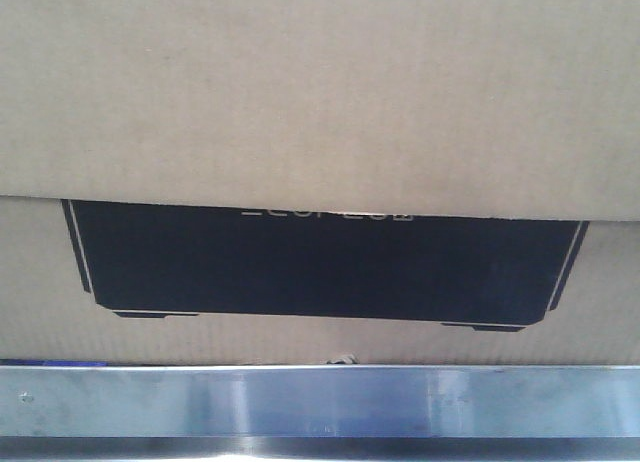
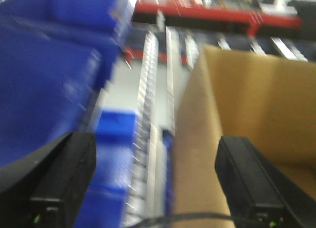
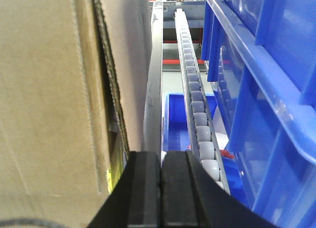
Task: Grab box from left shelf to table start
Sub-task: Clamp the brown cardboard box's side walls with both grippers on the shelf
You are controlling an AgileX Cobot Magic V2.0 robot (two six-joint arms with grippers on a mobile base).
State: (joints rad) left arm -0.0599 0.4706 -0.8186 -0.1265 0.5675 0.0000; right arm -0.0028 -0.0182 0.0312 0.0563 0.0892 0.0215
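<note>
Now, up close on the box [image 1: 320, 132]: fills the front view, brown corrugated, black panel [image 1: 320, 267] with pale lettering half hidden under an overhanging flap [image 1: 480, 102]. Sits on the left shelf [image 1: 150, 402], right behind the shiny steel front rail [image 1: 480, 397]. Can't see what's inside.

Over to the left wrist view, badly blurred: left gripper [image 2: 155, 149] pointing down the shelf, spread wide, 2 black fingers [image 2: 61, 178] well apart, with the box's near corner standing between them. Can't tell whether either finger touches cardboard. Blue bins [image 2: 44, 80] stacked to one side, roller tracks [image 2: 148, 80] running away past them.

Switching to the right wrist: right gripper [image 3: 160, 161] just beside the box's other side wall, fingers pressed flat together, pinching nothing. Roller track [image 3: 195, 114] straight ahead, low blue bin [image 3: 175, 124] below it, more blue bins [image 3: 256, 90] stacked alongside. Can't make out their contents.
</note>
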